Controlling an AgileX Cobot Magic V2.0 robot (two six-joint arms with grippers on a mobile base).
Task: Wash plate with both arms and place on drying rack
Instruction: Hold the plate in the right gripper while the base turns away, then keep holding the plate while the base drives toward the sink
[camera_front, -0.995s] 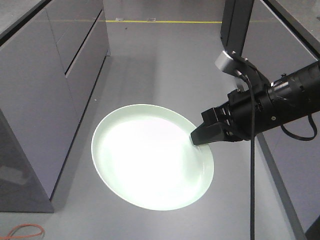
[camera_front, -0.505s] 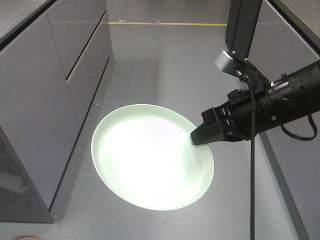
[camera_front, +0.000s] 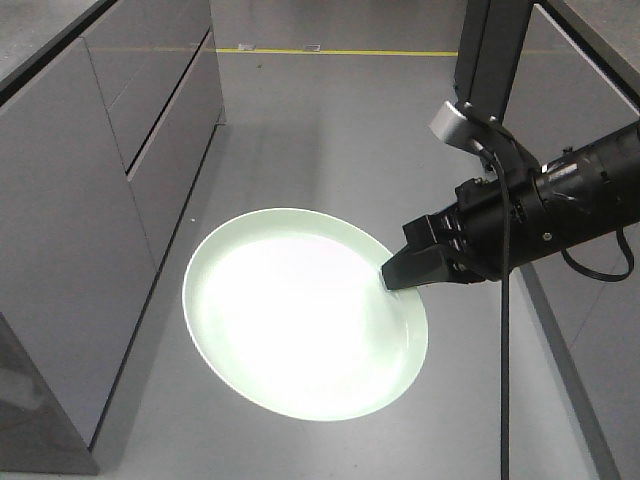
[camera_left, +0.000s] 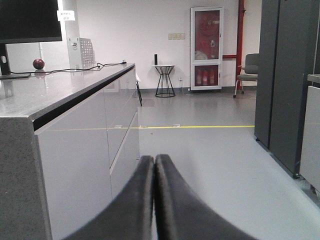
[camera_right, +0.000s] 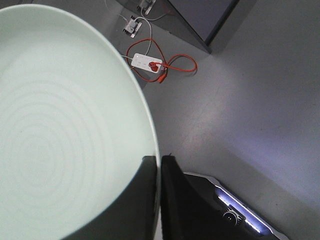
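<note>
A pale green plate (camera_front: 300, 340) is held above a grey floor (camera_front: 330, 140), its rim pinched by the right gripper (camera_front: 392, 278). The left gripper (camera_left: 154, 162) is empty, fingers pressed together. Grey cabinets (camera_front: 80, 200) line the aisle, and a yellow line (camera_left: 200, 127) crosses the floor.

in the front view i lose the right pincer (camera_front: 393, 279)'s lower finger under the plate (camera_front: 290, 350) rim it pinches, and glare washes out the plate's middle just beyond the tips. on the right wrist view the plate runs off the frame beside the pincer. the left pincer (camera_left: 154, 160), tips pressed together, is cropped at the bottom. a red round thing (camera_left: 38, 63) far ahead of it is too small for me to name.
</note>
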